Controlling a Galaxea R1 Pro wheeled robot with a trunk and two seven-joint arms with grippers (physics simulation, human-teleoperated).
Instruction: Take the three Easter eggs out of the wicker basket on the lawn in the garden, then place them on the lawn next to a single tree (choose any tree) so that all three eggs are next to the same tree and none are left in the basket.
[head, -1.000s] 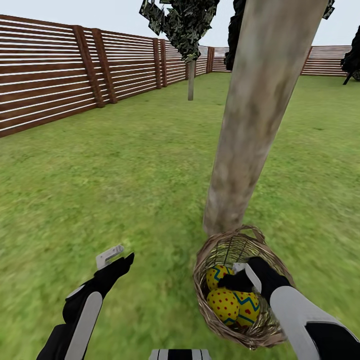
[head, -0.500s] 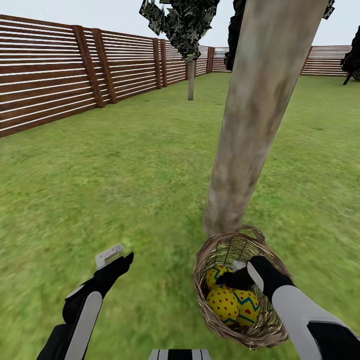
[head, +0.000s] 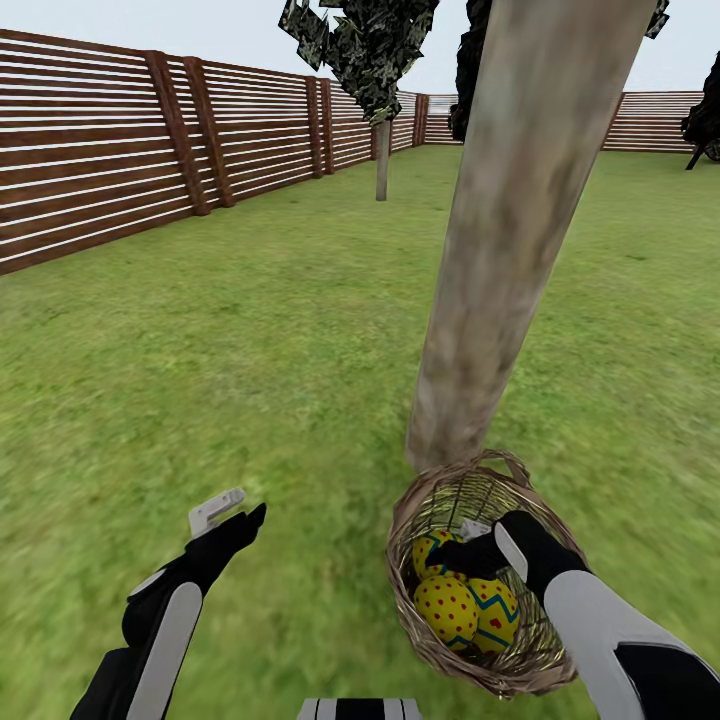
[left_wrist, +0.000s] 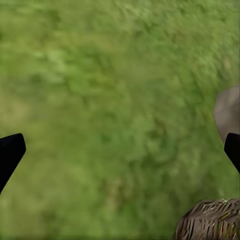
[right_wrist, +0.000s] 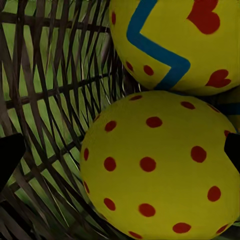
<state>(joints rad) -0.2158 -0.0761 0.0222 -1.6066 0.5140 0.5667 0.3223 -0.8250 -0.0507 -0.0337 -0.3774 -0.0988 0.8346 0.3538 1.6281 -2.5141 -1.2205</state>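
Right pincer (head: 470, 548) is reaching into the wicker basket (head: 420, 610) with jaws apart, its tips flanking the red-dotted egg (right_wrist: 157, 167). All three Easter eggs (head: 462, 595) are sitting inside, partly hiding one another. Left pincer (head: 228, 512) is hovering spread over open lawn (head: 250, 330). The basket is resting at the tree (head: 500, 260) foot, whose trunk is blocking part of the fence (head: 100, 150) behind.

Tree (head: 520, 200) crown cut off — right pincer (head: 462, 548) hides one egg.

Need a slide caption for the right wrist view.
Open right tool poised over a red-dotted Easter egg inside the wicker basket.
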